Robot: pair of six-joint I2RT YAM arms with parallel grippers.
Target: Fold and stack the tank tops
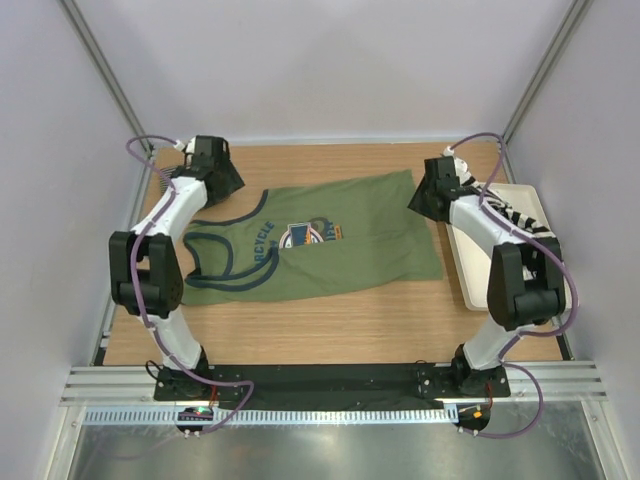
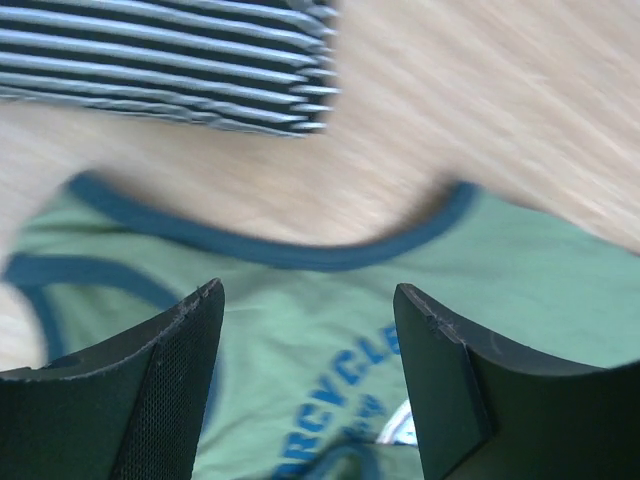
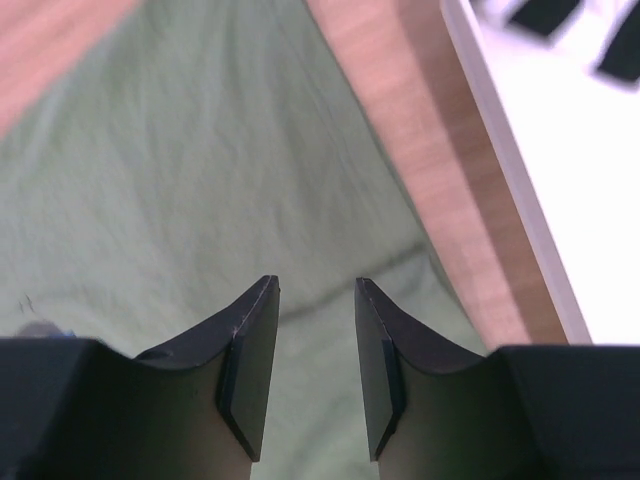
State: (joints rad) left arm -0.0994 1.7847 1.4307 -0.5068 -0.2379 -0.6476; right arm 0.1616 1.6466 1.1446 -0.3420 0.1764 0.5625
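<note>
table point(image 1: 330, 330): wooden | tray point(image 1: 468, 282): cream, rectangular, on table's right side

Olive green tank top point(image 1: 340, 250) (navy trim), black-and-white striped top point(image 2: 170, 60)

Wooden table point(image 1: 330, 325), olive green tank top point(image 1: 340, 250) partly folded, pinstriped top point(image 2: 170, 60) just beside, cream tray point(image 1: 465, 275) at right

1. My top camera looked down from above and behind, taking in the whole tabletop point(image 1: 330, 325).
2. My left wrist camera peered closely past the left tool point(image 2: 308, 290) at the olive tank top point(image 2: 520, 290).
3. My right wrist camera hung close over that same top, which all three views shared.
</note>
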